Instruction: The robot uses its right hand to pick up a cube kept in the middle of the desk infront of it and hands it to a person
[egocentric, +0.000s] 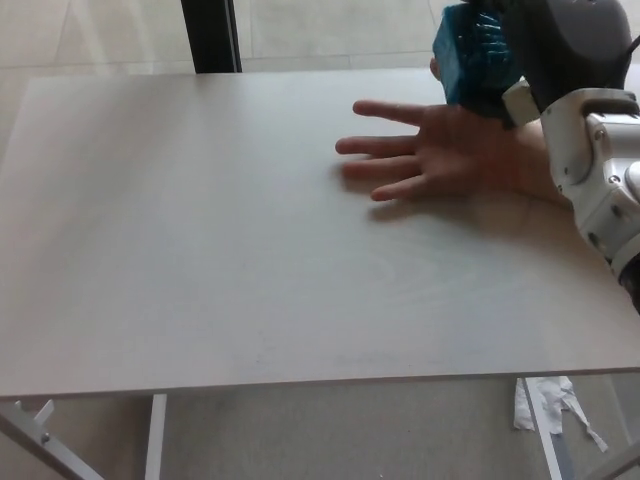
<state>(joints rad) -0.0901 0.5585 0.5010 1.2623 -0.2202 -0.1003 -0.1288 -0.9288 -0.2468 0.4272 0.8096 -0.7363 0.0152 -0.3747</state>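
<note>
My right hand (560, 50) is raised at the top right of the head view, shut on a blue cube (472, 58). The cube hangs in the air just above and behind a person's open hand (440, 150), which lies palm up on the white desk (200, 250) with its fingers pointing left. My silver forearm (600, 170) crosses over the person's wrist. The cube's right side is hidden by my fingers. My left hand does not show.
A dark post (208, 35) stands behind the desk's far edge. Crumpled white paper (548, 405) lies on the floor below the desk's front right corner. A metal desk leg (155, 435) shows at the lower left.
</note>
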